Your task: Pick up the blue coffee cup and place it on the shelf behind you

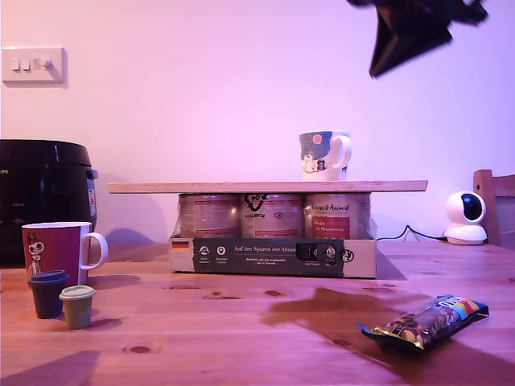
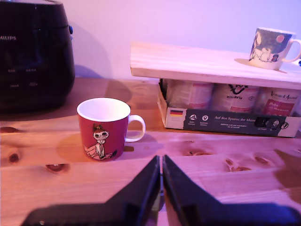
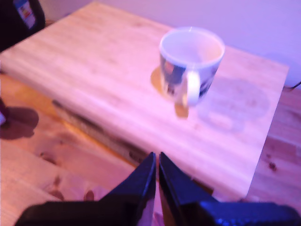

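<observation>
With both hands pressed together on nothing, the job looks finished or very nearly so. My second hand (image 3: 156, 160) hangs above and clear of the near edge of the shelf (image 3: 117, 89), looking down at the blue coffee cup (image 3: 190, 63), which stands upright on the plank, well apart from the hand. My first hand (image 2: 161, 167), its tips touching, sits low over the table (image 2: 197, 165) with the red mug (image 2: 106, 129) just ahead of it. In the exterior view the blue coffee cup (image 1: 323, 155) stands toward the shelf's (image 1: 265, 186) right end as that view shows it, and the plank rests on a cardboard tray of cans (image 1: 273, 241). I judge that only drawing the arms away remains.
</observation>
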`<state>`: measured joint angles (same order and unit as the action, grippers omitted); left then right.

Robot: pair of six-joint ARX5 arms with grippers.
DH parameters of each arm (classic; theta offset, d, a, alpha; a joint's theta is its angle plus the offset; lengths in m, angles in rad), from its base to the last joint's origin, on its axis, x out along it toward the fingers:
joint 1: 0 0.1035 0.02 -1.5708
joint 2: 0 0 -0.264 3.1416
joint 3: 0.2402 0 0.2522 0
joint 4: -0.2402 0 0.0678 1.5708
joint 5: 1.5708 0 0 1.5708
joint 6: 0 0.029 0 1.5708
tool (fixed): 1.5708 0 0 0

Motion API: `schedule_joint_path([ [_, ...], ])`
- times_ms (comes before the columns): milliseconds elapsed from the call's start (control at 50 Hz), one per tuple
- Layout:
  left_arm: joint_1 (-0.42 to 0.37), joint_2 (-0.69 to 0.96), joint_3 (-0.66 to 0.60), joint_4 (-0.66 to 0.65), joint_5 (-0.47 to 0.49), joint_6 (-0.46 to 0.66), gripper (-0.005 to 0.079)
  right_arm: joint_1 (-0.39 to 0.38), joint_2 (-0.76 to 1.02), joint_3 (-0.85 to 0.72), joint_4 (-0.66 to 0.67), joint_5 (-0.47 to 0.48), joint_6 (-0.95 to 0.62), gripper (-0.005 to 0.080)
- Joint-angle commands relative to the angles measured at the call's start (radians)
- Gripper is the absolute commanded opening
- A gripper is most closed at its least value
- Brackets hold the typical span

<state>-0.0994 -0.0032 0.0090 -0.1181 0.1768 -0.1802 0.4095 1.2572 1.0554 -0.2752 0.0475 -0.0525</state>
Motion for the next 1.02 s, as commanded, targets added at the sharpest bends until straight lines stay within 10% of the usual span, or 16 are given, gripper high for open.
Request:
schedule_joint_path([
  [0, -0.002, -0.01, 0.007, 0.013, -0.002, -0.003, -0.002, 0.011, -0.071, -0.057, 0.048, 0.016, 0.005, -0.0013],
  [1000, -0.002, -0.01, 0.007, -0.196, -0.002, -0.003, -0.002, 0.048, -0.504, -0.42, 0.38, 0.04, -0.088, -0.0012],
])
